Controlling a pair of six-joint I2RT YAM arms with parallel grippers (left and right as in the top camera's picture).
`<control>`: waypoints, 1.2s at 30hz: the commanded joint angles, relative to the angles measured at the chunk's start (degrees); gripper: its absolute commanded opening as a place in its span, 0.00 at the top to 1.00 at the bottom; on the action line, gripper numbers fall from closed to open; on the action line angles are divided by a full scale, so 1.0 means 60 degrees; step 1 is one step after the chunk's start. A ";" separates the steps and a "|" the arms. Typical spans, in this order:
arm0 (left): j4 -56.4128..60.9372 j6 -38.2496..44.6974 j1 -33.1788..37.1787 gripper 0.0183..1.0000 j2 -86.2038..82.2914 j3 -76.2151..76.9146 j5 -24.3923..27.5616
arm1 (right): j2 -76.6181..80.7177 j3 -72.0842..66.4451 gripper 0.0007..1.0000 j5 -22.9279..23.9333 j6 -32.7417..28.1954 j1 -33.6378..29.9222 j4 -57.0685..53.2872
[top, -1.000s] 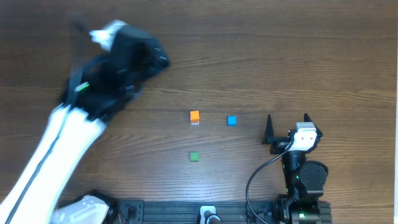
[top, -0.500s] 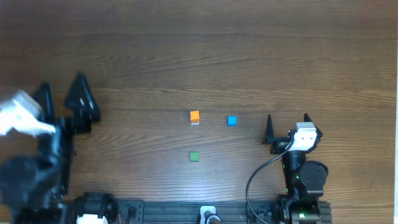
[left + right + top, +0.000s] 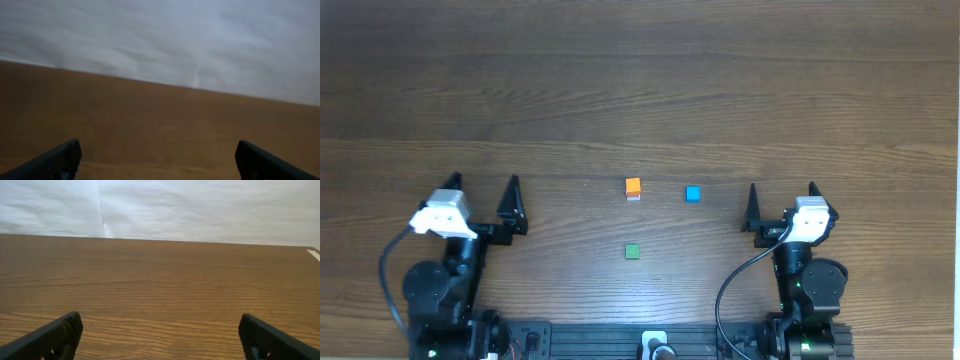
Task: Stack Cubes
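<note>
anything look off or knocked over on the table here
Nothing stands out. The small orange cube sits on a pale block; the small blue cube and small green cube lie flat and apart on the wooden table. Left gripper and right gripper stand open, clear of them.

On the wooden table lie a blue cube and a green cube. Nearby, an orange cube tops a pale cube.

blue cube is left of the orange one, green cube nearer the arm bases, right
No: the top view shows the blue cube to the right of the orange cube, not the left. The green cube is nearer the arm bases, as you say.
</note>
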 commanded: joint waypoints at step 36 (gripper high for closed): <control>0.0922 0.0357 -0.0113 0.00 -0.0725 -0.1657 0.0543 | -0.0087 -0.0087 0.01 -0.0015 -0.0015 -0.0055 0.0026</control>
